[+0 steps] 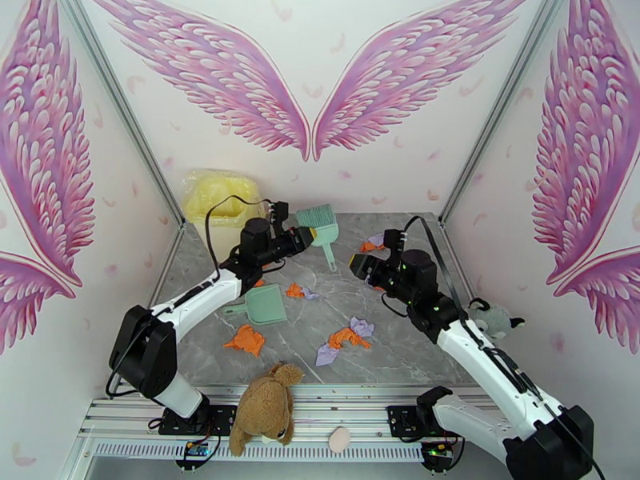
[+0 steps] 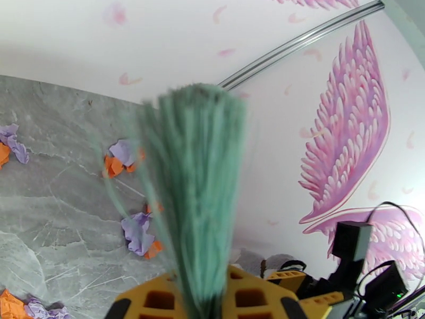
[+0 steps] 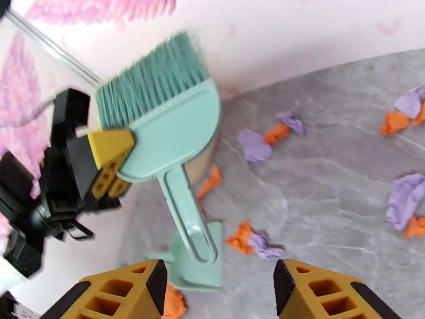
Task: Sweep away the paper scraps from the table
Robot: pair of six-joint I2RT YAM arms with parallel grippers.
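Above table, top view: left gripper (image 1: 306,235) pinches brush (image 1: 318,221) head; handle runs toward 5 o'clock; paper scraps (image 1: 346,339) strewn on table (image 1: 416,354), 6 o'clock of it.
Left wrist: bristles point 12 o'clock; scraps at 9 o'clock.
Right wrist: right gripper (image 3: 218,285) spread; handle tip just at 12 o'clock, apart.

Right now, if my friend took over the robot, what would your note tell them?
Left claw: shut on the head of the brush, holding it up off the table.
Right claw: open, holding nothing, facing the brush handle.
The dustpan lies flat on the table by the left arm, with nothing in it.
The paper scraps are scattered all over the table.
Done: brush picked up.
Left: all the sweeping.
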